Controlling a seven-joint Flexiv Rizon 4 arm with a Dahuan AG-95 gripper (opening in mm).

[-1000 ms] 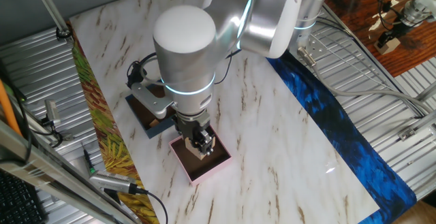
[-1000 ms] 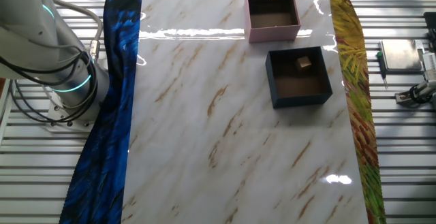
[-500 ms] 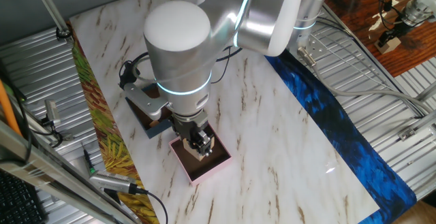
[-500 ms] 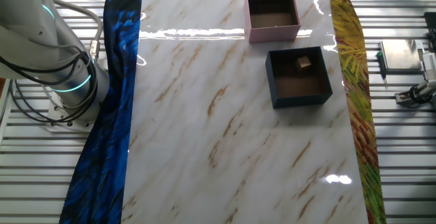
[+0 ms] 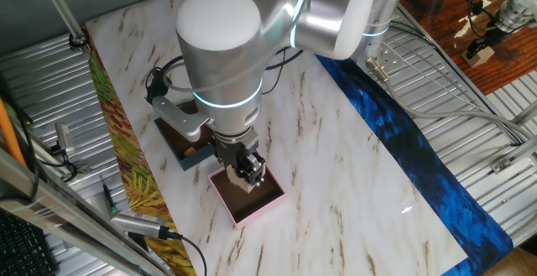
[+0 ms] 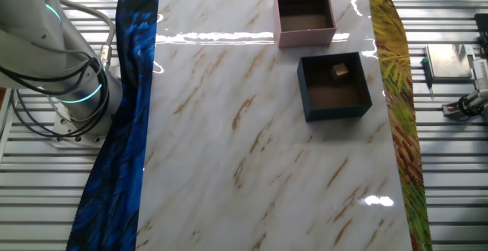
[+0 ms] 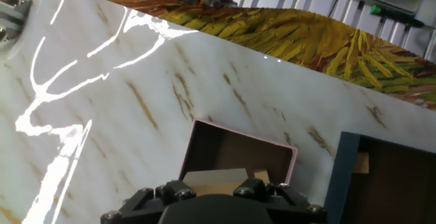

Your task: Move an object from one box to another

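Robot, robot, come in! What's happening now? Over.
Gripper above pink box, holding tan block. Second block sits in blue box. Nothing in the way.

One fixed view: high, oblique, near the arm. Other fixed view: overhead from the opposite side, farther. Hand view: close, looking down. All three share the small square pale pink box (image 5: 248,199) (image 6: 305,16) (image 7: 235,157) on the white marble-patterned table (image 5: 336,167) (image 6: 252,129) (image 7: 122,101).

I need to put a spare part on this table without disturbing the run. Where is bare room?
The wide marble stretch between the blue cloth strip and the dark navy-blue square box is bare. It is crowded by the yellow leaf-pattern strip, where the navy box and pale pink square box sit under the gripper.
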